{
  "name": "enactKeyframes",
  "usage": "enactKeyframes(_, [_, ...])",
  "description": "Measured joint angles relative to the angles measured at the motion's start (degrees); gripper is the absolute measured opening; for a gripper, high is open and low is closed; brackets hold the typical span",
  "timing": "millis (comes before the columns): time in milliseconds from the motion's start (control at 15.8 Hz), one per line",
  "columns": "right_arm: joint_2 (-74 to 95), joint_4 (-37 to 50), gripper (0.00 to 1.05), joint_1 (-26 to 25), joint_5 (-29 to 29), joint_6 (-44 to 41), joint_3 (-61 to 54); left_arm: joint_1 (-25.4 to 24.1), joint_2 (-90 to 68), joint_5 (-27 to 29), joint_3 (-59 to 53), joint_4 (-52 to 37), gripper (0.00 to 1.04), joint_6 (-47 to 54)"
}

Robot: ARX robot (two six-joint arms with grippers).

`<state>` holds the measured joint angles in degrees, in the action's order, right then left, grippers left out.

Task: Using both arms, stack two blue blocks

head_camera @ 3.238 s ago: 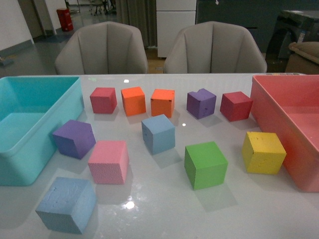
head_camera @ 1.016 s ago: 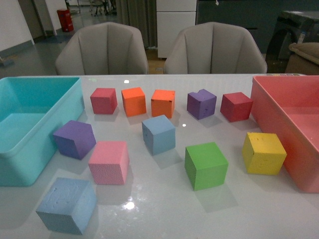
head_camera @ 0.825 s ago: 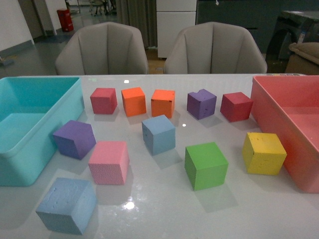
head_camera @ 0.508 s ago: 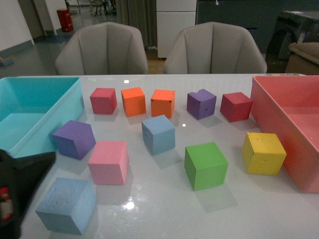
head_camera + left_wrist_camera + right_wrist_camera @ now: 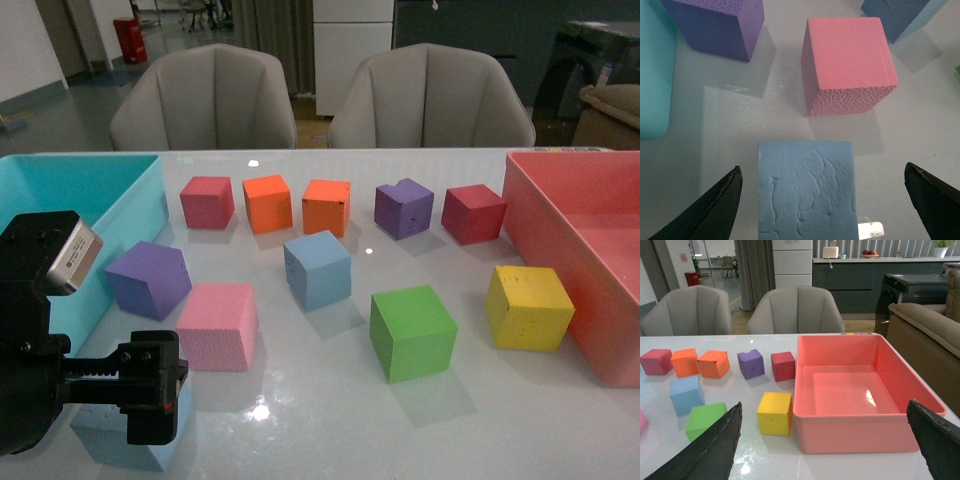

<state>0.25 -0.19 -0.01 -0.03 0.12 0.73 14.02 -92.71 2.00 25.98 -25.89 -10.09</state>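
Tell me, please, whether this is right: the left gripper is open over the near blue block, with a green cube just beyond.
Not quite: the left wrist view shows a pink cube beyond the near blue block, not a green one. The left gripper is open over that block.

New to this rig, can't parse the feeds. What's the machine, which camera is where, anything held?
It's a two-armed robot at a table. The front view looks out from its body; the other two views come from a camera on each wrist. On the table lie coloured foam cubes, between a turquoise bin and a pink bin. The left gripper hangs open over one blue block; the second blue block sits mid-table. The right gripper is open too. Nothing is held.
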Motion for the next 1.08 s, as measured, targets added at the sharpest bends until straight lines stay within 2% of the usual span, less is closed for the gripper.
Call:
enactKeyframes(889, [0.0,0.0,0.98,0.0,0.0,0.0,0.0,-0.3,-10.2,2.1,0.8,-4.8,0.98,2.0])
enactKeyframes(952, [0.0,0.0,0.98,0.0,0.0,0.0,0.0,-0.3,-10.7,2.3,0.9,-5.0,0.94,2.6])
enactKeyframes(1079, [0.0,0.0,0.98,0.0,0.0,0.0,0.0,-0.3,-10.8,2.3,1.0,-5.1,0.72,2.8])
